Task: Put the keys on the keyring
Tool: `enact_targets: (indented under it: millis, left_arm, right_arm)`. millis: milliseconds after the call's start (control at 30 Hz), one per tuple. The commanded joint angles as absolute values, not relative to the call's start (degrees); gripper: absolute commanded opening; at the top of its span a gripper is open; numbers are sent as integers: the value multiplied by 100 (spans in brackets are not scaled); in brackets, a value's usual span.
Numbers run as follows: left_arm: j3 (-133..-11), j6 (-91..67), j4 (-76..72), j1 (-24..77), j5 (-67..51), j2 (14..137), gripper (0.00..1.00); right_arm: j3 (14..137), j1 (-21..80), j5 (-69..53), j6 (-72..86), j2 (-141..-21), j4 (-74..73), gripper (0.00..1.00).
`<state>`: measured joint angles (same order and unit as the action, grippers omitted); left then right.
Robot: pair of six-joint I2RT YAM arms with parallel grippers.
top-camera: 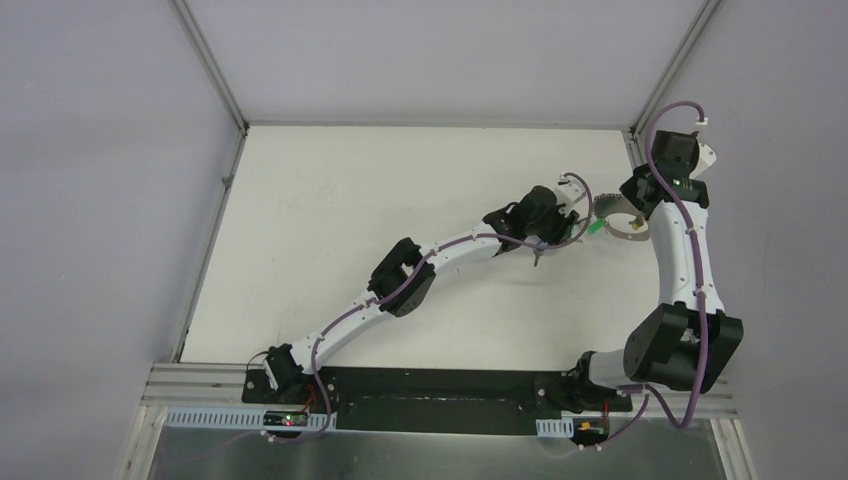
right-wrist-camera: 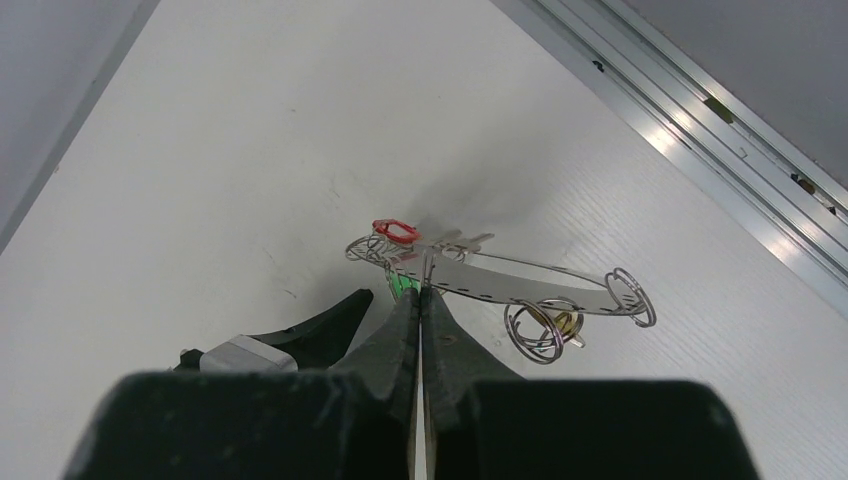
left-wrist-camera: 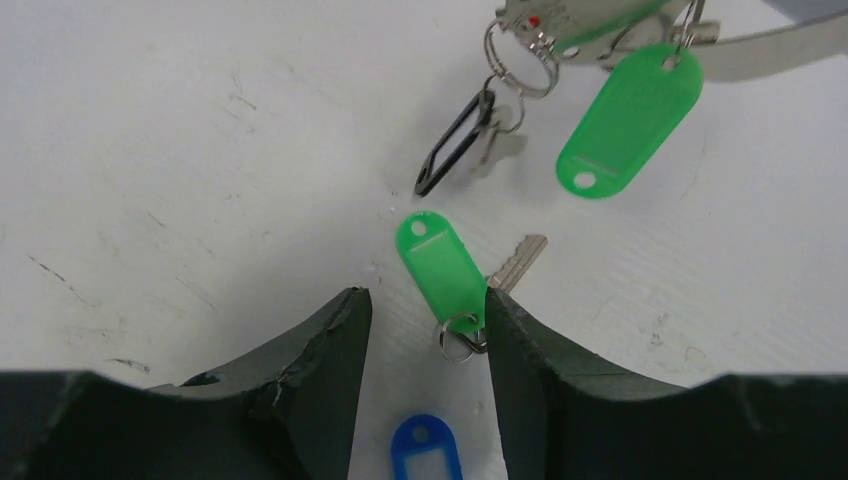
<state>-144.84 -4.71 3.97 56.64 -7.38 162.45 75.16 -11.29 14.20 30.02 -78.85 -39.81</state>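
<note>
You've got two matching arms here, the left arm [top-camera: 455,248] and the right arm [top-camera: 672,262]: white tube links between chunky black joint housings, with a purple cable [top-camera: 350,316] clipped along each. Up close, your left gripper [left-wrist-camera: 425,305] shows matte black wedge fingers [left-wrist-camera: 310,390], one edge chipped and rough.

We see a white worktop [top-camera: 340,200], scuffed and scratched up close, edged by aluminium rails [top-camera: 205,250]. Lying flat on it is a small green tag [left-wrist-camera: 440,268], joined by a small split ring [left-wrist-camera: 458,337] to a silvery key [left-wrist-camera: 519,261] that angles away to the right. Nearer the camera lies a blue tag [left-wrist-camera: 424,449], cut by the frame edge. Farther off, a black-rimmed tag [left-wrist-camera: 455,142] and another key [left-wrist-camera: 500,148] hang above the surface. A larger green tag [left-wrist-camera: 628,118] hangs from the keyring [left-wrist-camera: 780,48]; we cannot tell whether it touches the worktop.
</note>
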Motion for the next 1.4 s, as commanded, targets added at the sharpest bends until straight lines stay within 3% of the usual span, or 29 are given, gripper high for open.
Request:
enact_targets:
  millis: [0, 133, 267, 400, 600, 1133, 1367]
  left_arm:
    - [-14669, -548, 703, 5717, -580, 16116, 46]
    - [-14713, -905, 724, 5700, -771, 16207, 47]
    - [-14602, -1157, 756, 5709, -1020, 16250, 29]
    - [-14443, -1131, 747, 5749, -1072, 16222, 23]
    - [-13968, -914, 684, 5765, -1002, 15930, 0]
    - [-10253, -308, -504, 5735, -582, 13059, 0]
    - [-8891, -644, -934, 5675, -580, 11662, 0]
  right_arm:
    - [7834, -1194, 1351, 3127, -7885, -3850, 0]
    - [7860, -1204, 1329, 3124, -7858, -3857, 0]
    - [7852, -1204, 1305, 3110, -7833, -3869, 0]
    - [7807, -1204, 1301, 3103, -7797, -3868, 0]
    - [7847, -1204, 1217, 3111, -7771, -3874, 0]
    - [7721, -1140, -425, 2869, -7600, -3578, 0]
    - [7620, -560, -1021, 2568, -7527, -3433, 0]
